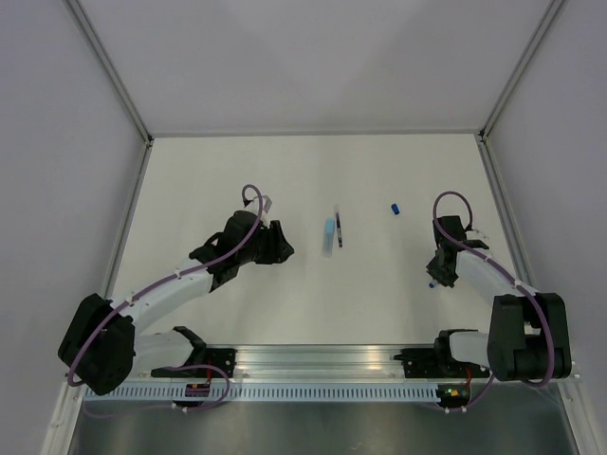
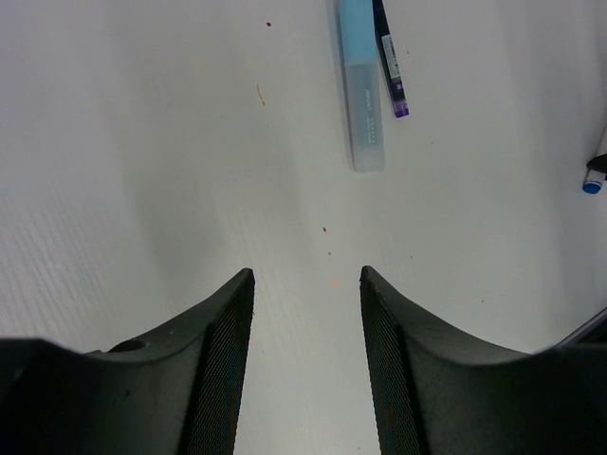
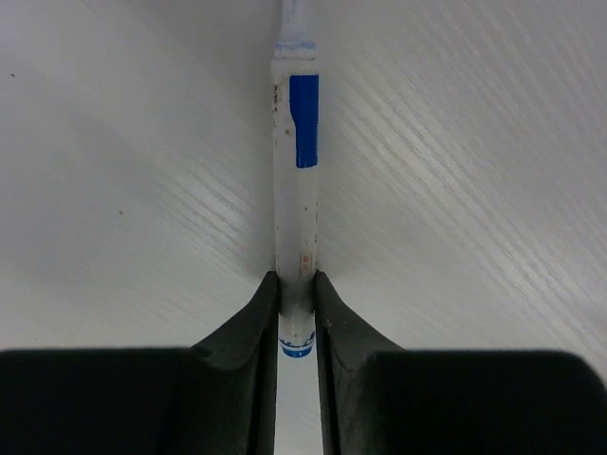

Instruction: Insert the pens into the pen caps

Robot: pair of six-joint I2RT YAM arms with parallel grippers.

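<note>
A slim black pen [image 1: 339, 230] lies mid-table beside a pale sky-blue tube [image 1: 329, 232]. In the left wrist view the tube [image 2: 361, 85] has a frosted lower part, and the black pen [image 2: 390, 62] has a purple tip. A dark blue pen cap [image 1: 395, 208] lies alone further right. My left gripper [image 1: 283, 248] is open and empty just left of the pair, low over the table [image 2: 306, 275]. My right gripper [image 1: 438, 275] is shut on a white-barrelled pen with blue marks [image 3: 295, 218], which sticks out ahead of the fingertips [image 3: 296, 280].
The white table [image 1: 237, 180] has grey walls at the back and both sides. A metal rail [image 1: 313, 365] with the arm bases runs along the near edge. A white stick with a blue end [image 2: 595, 175] shows at the right edge of the left wrist view.
</note>
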